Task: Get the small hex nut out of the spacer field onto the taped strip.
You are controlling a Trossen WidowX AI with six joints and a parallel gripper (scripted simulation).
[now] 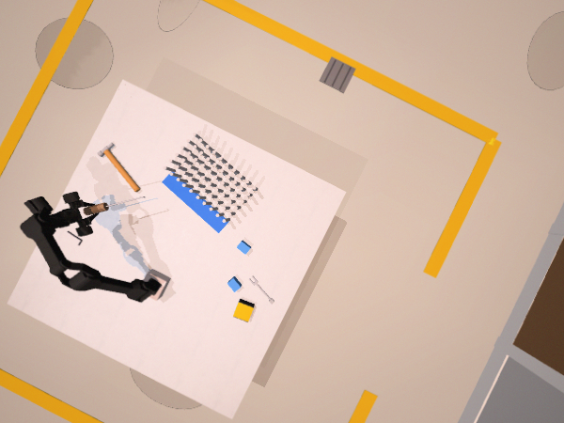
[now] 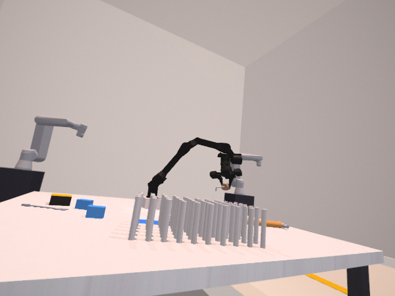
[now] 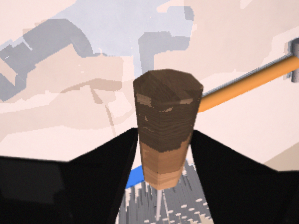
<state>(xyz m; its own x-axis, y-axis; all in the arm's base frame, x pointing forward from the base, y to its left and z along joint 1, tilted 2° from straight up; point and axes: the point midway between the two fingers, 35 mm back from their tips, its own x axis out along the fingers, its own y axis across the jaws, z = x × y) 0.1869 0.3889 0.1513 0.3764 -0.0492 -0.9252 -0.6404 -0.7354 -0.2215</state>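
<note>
My gripper (image 1: 95, 209) (image 2: 226, 185) (image 3: 163, 134) is shut on the wooden handle of a hook tool (image 1: 101, 208) (image 2: 225, 187) (image 3: 166, 119). Its thin metal rod points toward the spacer field and has a bent tip. The tool is held in the air, left of the blue taped strip (image 1: 192, 202) (image 2: 148, 222) (image 3: 134, 177) in the top view. The grey metal spacers (image 1: 197, 136) (image 2: 208, 223) stand in rows behind the strip. The hex nut cannot be made out in any view.
A hammer (image 1: 122, 170) (image 2: 271, 223) (image 3: 249, 85) lies beside the field. A dark hex key (image 1: 75, 237) lies near the hand. Two blue blocks (image 1: 243, 246) (image 2: 95, 211), a yellow-black block (image 1: 243, 310) (image 2: 60, 200) and a thin grey fork-ended tool (image 1: 263, 290) (image 2: 44, 206) lie on the other side.
</note>
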